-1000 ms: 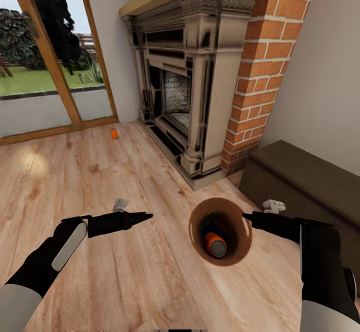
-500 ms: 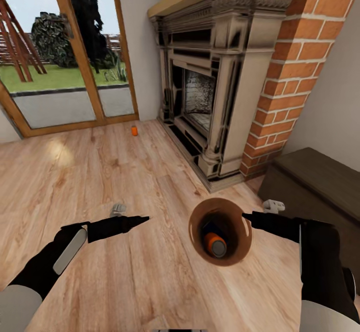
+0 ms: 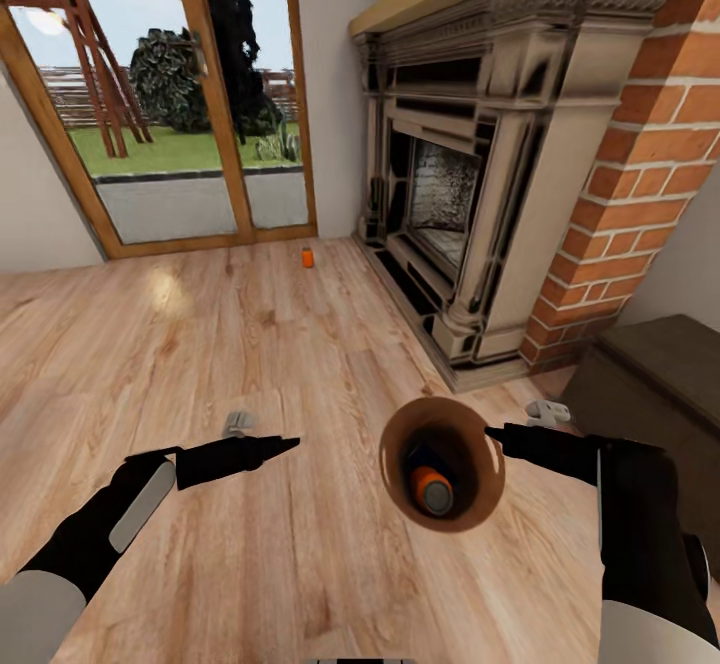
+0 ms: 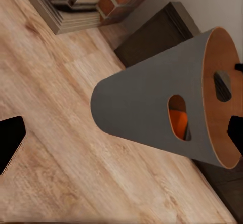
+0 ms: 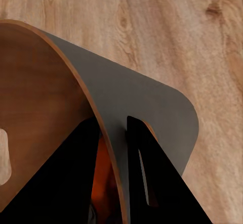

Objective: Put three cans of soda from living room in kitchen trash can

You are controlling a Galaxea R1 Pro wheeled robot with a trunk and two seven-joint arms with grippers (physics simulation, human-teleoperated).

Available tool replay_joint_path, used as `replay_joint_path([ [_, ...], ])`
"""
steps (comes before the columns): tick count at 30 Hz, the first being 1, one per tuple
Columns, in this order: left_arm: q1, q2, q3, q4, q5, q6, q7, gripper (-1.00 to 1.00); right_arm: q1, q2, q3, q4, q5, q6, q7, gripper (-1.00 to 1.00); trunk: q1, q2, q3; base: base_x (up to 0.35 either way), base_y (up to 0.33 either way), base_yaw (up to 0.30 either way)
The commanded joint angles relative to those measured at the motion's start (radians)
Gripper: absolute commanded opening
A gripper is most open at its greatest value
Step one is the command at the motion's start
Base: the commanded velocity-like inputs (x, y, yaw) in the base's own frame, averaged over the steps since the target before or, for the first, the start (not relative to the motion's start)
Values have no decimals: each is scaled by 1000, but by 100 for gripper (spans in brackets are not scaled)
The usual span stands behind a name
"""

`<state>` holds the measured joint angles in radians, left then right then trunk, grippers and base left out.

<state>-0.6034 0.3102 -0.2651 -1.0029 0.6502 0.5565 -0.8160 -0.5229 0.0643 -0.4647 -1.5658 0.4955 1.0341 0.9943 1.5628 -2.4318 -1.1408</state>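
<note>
The right gripper (image 3: 495, 434) pinches the rim of 1 trash can (image 3: 480, 499), 1 orange can (image 3: 432, 490) inside, perhaps a darker one beneath. 1 more orange can (image 3: 308, 258) stands near the glass doors (image 3: 200, 104). The left gripper (image 3: 288, 441) looks open, empty.

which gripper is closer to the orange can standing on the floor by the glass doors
Left. The left gripper is closer to the orange can; the right gripper holds the bin.

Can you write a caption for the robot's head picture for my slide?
Right gripper carries the trash can holding an orange can; another soda can waits near the fireplace.
</note>
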Motion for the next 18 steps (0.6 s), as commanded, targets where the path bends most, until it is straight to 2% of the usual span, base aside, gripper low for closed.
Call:
replay_joint_path([
  [1,0,0,0,0,0,0,0,100,0,0,1,0,-26,13,1,-100,0,0,0,0,0,260],
  [18,0,-2,0,2,0,-1,1,100,0,0,0,0,-29,13,-2,-100,0,0,0,0,0,260],
])
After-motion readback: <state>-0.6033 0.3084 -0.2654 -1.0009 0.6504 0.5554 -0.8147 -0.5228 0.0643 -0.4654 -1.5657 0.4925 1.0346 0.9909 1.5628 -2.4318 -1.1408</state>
